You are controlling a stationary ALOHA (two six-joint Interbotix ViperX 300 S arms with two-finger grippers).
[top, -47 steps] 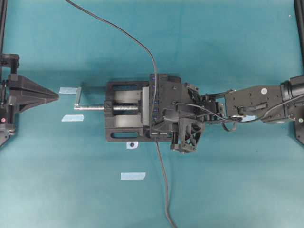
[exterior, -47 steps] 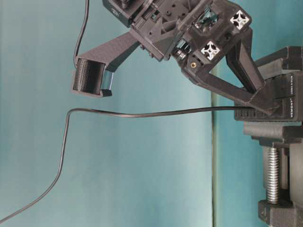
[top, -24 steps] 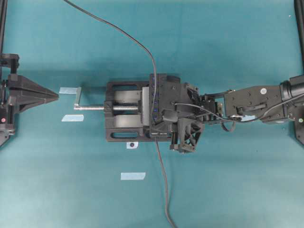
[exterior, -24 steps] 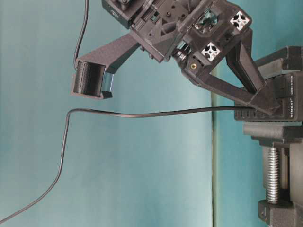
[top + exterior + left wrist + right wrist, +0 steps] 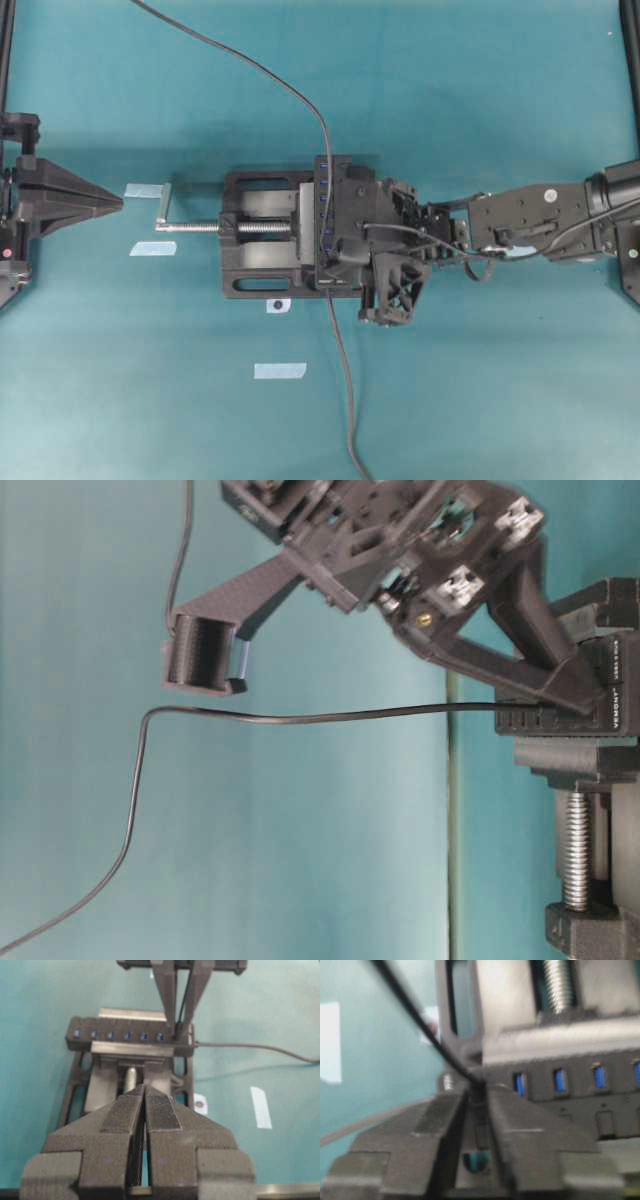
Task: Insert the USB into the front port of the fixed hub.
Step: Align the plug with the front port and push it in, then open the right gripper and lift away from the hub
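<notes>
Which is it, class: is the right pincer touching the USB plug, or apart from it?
Touching. In the right wrist view, the right pincer has both fingers pressed against the USB plug, right at the fixed hub.

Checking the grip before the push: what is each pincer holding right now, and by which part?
The right pincer pinches the USB by its plug body, at the fixed hub. The left pincer is shut, holding nothing.

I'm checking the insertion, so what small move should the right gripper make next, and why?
Probably press the USB a little further into the fixed hub. The right gripper, shut on it, sits at the end port; six blue ports show beside it, but full seating can't be confirmed.
</notes>
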